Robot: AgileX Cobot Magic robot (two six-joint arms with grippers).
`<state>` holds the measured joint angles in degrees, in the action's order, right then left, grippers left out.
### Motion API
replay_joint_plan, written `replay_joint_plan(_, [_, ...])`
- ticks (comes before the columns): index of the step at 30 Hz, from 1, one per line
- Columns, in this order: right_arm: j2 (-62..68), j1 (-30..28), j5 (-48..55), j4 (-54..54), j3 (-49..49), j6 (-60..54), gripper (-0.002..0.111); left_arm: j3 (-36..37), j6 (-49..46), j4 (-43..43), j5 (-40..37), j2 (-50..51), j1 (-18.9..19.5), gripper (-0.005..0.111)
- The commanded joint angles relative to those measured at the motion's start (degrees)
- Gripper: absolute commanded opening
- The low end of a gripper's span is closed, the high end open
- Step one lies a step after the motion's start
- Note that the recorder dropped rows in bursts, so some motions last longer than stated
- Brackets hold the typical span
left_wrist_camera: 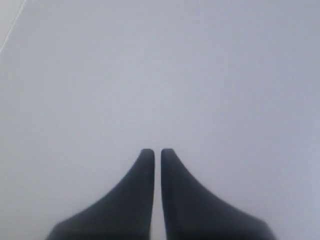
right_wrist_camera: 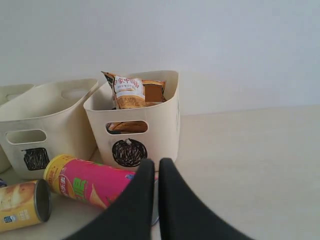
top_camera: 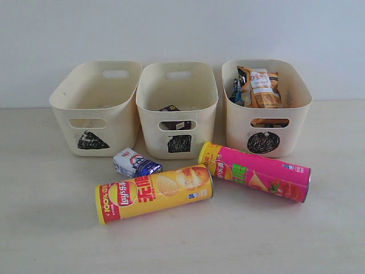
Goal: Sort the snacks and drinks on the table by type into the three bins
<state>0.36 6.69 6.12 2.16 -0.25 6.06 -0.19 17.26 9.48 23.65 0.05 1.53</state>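
Three cream bins stand in a row: triangle bin (top_camera: 97,108), square bin (top_camera: 178,108) with a dark purple carton (top_camera: 171,109) inside, and circle bin (top_camera: 265,105) (right_wrist_camera: 137,120) holding orange-brown snack bags (top_camera: 261,88) (right_wrist_camera: 131,92) and a blue bag (top_camera: 236,91). In front lie a yellow chip tube (top_camera: 154,193) (right_wrist_camera: 22,205), a pink chip tube (top_camera: 255,171) (right_wrist_camera: 87,182) and a white-blue carton (top_camera: 136,162). My right gripper (right_wrist_camera: 155,161) is shut and empty, well short of the pink tube. My left gripper (left_wrist_camera: 154,151) is shut and empty, facing a blank pale surface. Neither gripper shows in the exterior view.
A pale wall (top_camera: 182,28) rises close behind the bins. The light table (top_camera: 331,228) runs on to the right of the circle bin and in front of the tubes.
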Motion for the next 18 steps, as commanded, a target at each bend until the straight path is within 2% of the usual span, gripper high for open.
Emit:
replay_joint_plan(1, [-0.4,-0.4,-0.1,0.2,0.3,-0.2,0.0,0.2,16.6,0.0,15.8,-0.1,0.0,0.004])
replay_joint_plan(4, [-0.4,-0.4,-0.1,0.2,0.3,0.1,0.0,-1.3,15.5,-1.9,20.6,-0.1,0.0,0.004])
replay_joint_plan(8, [-0.4,-0.4,-0.2,0.2,0.3,0.1,0.0,-7.4,11.8,-2.9,22.2,3.7,0.0,0.004])
replay_joint_plan(10, [-0.4,-0.4,-0.2,0.2,0.3,0.1,0.0,-10.8,9.0,-3.0,22.2,6.6,0.0,0.004])
replay_joint_plan(12, [-0.4,-0.4,-0.2,0.2,0.3,0.1,0.0,-16.5,4.9,-4.1,18.8,11.6,0.0,0.004])
replay_joint_plan(14, [-0.4,-0.4,-0.2,0.2,0.3,0.3,0.0,-24.0,4.0,-11.0,4.6,17.2,0.0,0.004])
replay_joint_plan(15, [-0.4,-0.4,-0.2,0.2,0.3,0.3,0.0,-29.9,3.9,-21.6,-7.4,21.6,0.0,0.004])
replay_joint_plan(16, [-0.4,-0.4,-0.2,0.2,0.3,0.3,0.0,-32.7,5.4,-27.0,-13.4,23.8,0.0,0.004])
replay_joint_plan(17, [-0.4,-0.4,-0.2,0.2,0.3,0.3,0.0,-37.2,8.1,-32.7,-23.6,28.2,-0.1,0.004])
replay_joint_plan(18, [-0.4,-0.4,-0.2,0.2,0.3,0.3,0.0,-39.0,8.1,-33.5,-27.1,29.9,-0.4,0.004])
